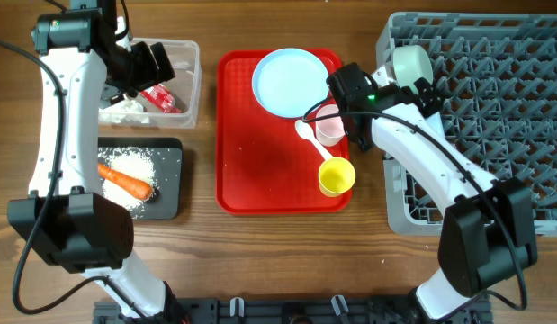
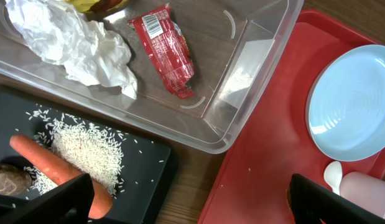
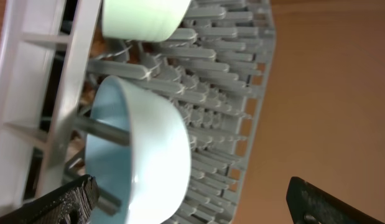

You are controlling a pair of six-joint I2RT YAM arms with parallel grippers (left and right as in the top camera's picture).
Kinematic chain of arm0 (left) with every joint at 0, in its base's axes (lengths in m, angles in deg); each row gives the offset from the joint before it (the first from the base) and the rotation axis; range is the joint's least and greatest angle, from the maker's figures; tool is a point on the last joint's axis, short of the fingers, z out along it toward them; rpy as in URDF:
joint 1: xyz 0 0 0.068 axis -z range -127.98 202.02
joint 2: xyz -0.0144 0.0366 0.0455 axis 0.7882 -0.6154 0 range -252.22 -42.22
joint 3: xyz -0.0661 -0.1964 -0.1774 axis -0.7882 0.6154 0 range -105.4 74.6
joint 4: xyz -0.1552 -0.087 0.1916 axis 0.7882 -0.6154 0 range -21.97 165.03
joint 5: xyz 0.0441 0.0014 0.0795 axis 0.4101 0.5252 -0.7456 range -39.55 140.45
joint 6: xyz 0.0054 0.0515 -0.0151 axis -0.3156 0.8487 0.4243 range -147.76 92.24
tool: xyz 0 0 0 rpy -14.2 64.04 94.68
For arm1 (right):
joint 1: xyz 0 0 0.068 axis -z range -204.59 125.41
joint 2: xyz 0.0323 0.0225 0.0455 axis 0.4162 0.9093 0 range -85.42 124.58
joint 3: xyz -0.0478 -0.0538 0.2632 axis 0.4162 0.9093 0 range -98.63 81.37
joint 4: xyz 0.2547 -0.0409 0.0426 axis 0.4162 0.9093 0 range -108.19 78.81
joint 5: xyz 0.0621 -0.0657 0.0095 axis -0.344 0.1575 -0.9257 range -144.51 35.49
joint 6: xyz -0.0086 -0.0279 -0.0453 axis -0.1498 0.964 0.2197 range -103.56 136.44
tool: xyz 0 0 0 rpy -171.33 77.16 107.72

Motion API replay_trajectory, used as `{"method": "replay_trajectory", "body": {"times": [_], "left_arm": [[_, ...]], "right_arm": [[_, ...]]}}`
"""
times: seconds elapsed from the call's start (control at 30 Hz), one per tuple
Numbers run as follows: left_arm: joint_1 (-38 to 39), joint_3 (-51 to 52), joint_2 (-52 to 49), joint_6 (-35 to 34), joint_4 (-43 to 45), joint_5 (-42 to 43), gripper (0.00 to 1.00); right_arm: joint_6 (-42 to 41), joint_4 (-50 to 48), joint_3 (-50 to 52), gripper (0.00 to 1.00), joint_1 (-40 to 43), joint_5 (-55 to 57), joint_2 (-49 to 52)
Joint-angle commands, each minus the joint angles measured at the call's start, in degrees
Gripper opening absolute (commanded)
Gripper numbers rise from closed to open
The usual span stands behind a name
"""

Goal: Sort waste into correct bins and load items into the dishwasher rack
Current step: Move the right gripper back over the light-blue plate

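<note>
Note the right hand (image 3: 197, 200) spread wide, holding nothing, by a blue bowl (image 3: 152, 146) tilted on the rack's (image 3: 232, 93) pegs; left hand (image 2: 189, 198) likewise, over the clear tub (image 2: 260, 59). Could tip that bowl off by clipping it while backing out.

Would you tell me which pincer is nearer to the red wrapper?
Left. The left pincer hovers above the red wrapper; the right pincer is far off, at the dishwasher rack.
</note>
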State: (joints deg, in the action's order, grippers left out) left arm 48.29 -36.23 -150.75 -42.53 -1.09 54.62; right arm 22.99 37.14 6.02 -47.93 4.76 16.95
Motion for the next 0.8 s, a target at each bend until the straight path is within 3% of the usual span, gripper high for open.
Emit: {"method": "replay_trajectory", "body": {"times": [0.0, 0.17, 0.43, 0.5, 0.63, 0.7, 0.77], "left_arm": [[-0.35, 0.26, 0.09, -0.70, 0.00, 0.04, 1.00], [-0.35, 0.26, 0.09, -0.70, 0.00, 0.04, 1.00], [-0.35, 0.26, 0.09, -0.70, 0.00, 0.04, 1.00], [-0.35, 0.26, 0.09, -0.70, 0.00, 0.04, 1.00], [-0.35, 0.26, 0.09, -0.70, 0.00, 0.04, 1.00], [-0.35, 0.26, 0.09, -0.70, 0.00, 0.04, 1.00], [-0.35, 0.26, 0.09, -0.70, 0.00, 0.04, 1.00]], "right_arm": [[-5.14, 0.85, 0.26, 1.00, -0.02, -4.61, 1.25], [-8.39, 0.61, -1.60, 1.00, -0.02, -7.45, 0.37], [-8.24, 0.42, -11.30, 1.00, -0.13, -24.30, -4.26], [-8.22, -0.74, -13.62, 1.00, -0.13, -33.42, -5.46], [-7.98, -5.05, -14.93, 1.00, -0.11, -69.99, -7.89], [-8.02, -6.97, -14.93, 1.00, -0.11, -79.95, -7.87], [-8.20, -8.61, -14.91, 1.00, -0.11, -81.02, -7.80]]}}
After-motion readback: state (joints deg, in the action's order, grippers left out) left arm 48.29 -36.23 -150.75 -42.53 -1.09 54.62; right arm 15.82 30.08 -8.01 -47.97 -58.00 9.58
